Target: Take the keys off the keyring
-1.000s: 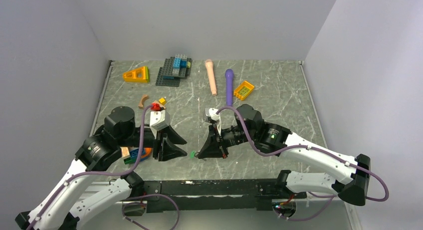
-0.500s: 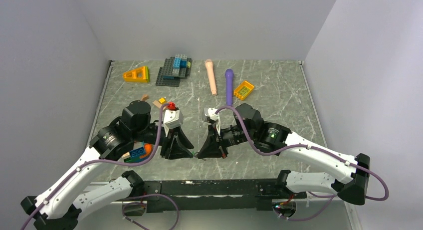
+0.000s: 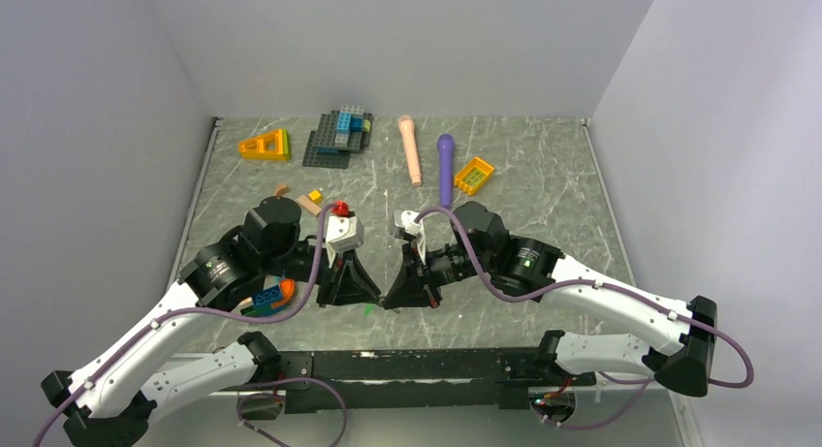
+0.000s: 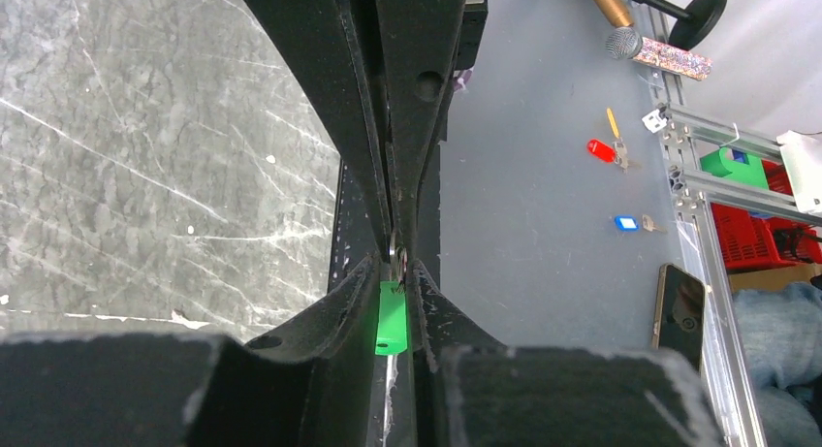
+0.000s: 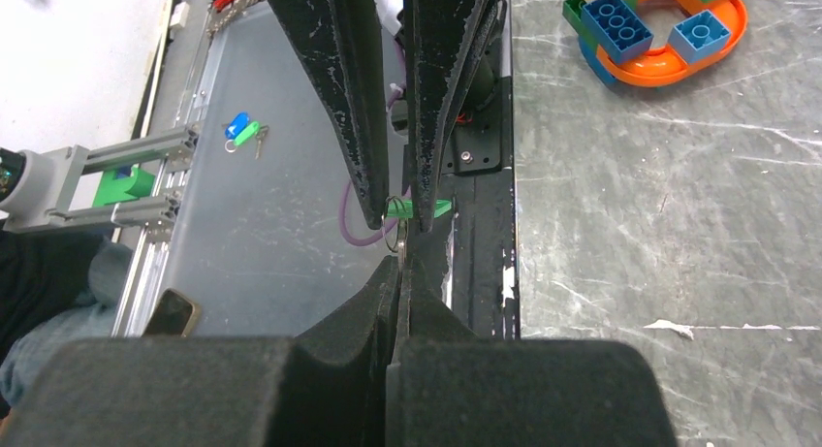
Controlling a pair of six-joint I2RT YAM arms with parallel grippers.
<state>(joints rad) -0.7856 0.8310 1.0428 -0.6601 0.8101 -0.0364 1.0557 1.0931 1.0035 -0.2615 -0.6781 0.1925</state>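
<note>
One keyring (image 5: 393, 236), caught tip to tip between the two arms, high over the near middle of the table (image 3: 543, 175). One green tag (image 4: 392, 316) runs lengthwise back into the left gripper (image 4: 395, 277), pinched there. The right gripper (image 5: 400, 271), pressed together, nips the ring head-on. Keys? (Hidden, can't count them.) Both arms equally near, so I'd say the pull runs straight left-right.

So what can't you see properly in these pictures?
The keyring: tiny in the wrist views, partly inside the right fingers; hidden under them in the top view.
The keys: no metal key shows clearly; only a green tag between the left fingers, so how many remain is unknown.
The orange brick toy: half covered by the left arm in the top view.
</note>
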